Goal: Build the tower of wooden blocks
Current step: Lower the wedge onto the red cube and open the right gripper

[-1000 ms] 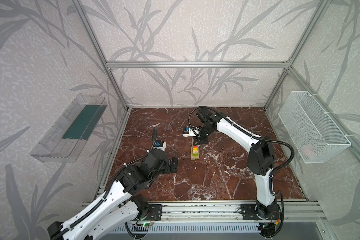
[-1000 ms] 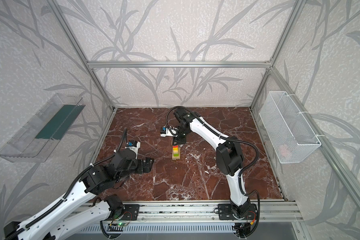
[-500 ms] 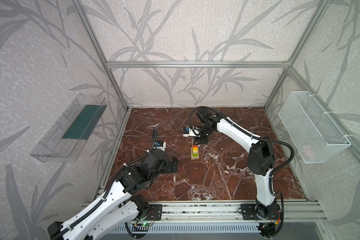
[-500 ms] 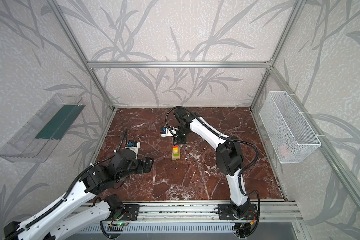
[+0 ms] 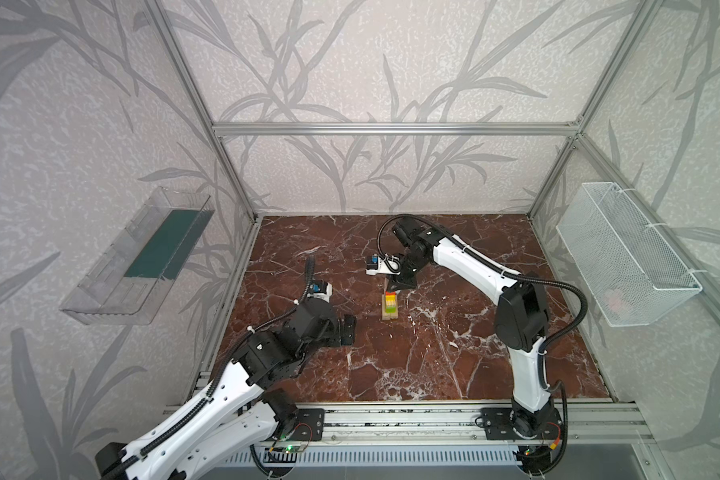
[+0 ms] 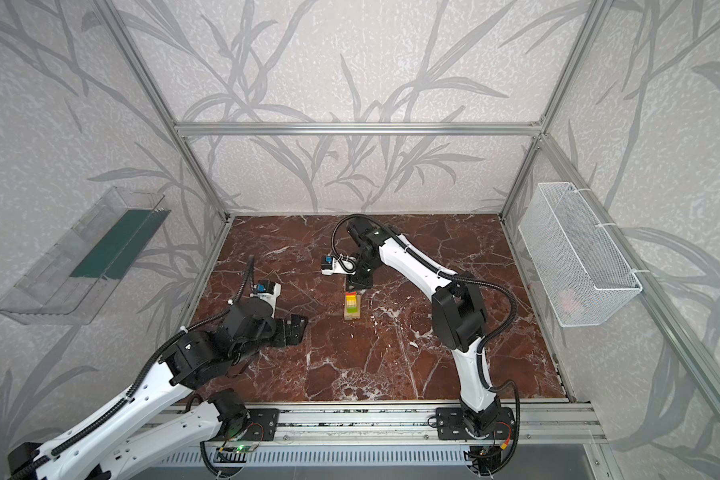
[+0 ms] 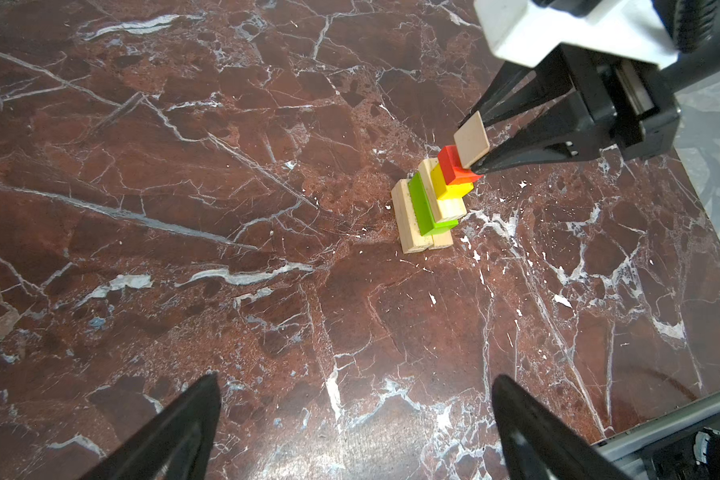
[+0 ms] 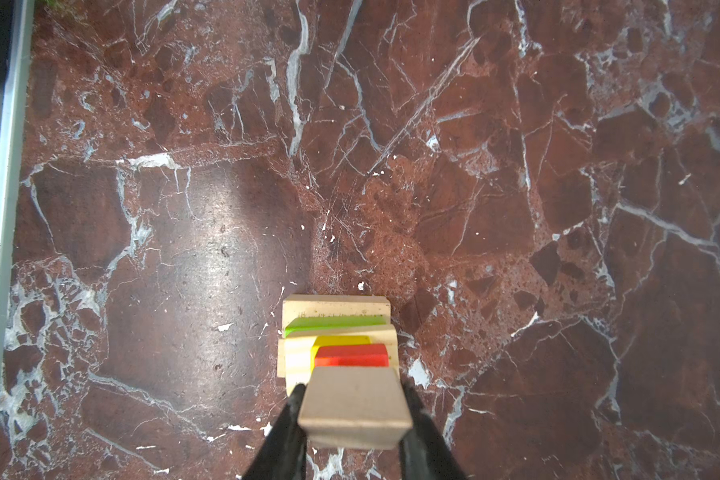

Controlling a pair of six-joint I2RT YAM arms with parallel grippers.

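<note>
While the right jaws clench a plain tan wood block (image 8: 355, 401), flat and square-faced, it sits right over the wood block tower (image 7: 433, 203); contact with the top can't be told. The tower stands mid-desk in both top views (image 5: 389, 305) (image 6: 352, 306). Layers from the bottom: tan bars side by side, lime-green bar (image 7: 422, 205), tan bar, glossy yellow block (image 7: 449, 187), red block (image 7: 454, 166) on top, stepped and narrow. The desk (image 5: 433, 353) is polished red-brown marble with white veins. A white wire basket (image 5: 624, 257) hangs on the right wall and a clear plastic tray (image 5: 142, 257) with a dark green insert on the left wall, both well apart from the tower. The right arm (image 5: 474, 266) reaches from the front rail, wrist bent down over the stack. The left arm (image 5: 233, 386) is held raised, and the left jaws are spread wide and empty, aimed at the tower but apart from it.
</note>
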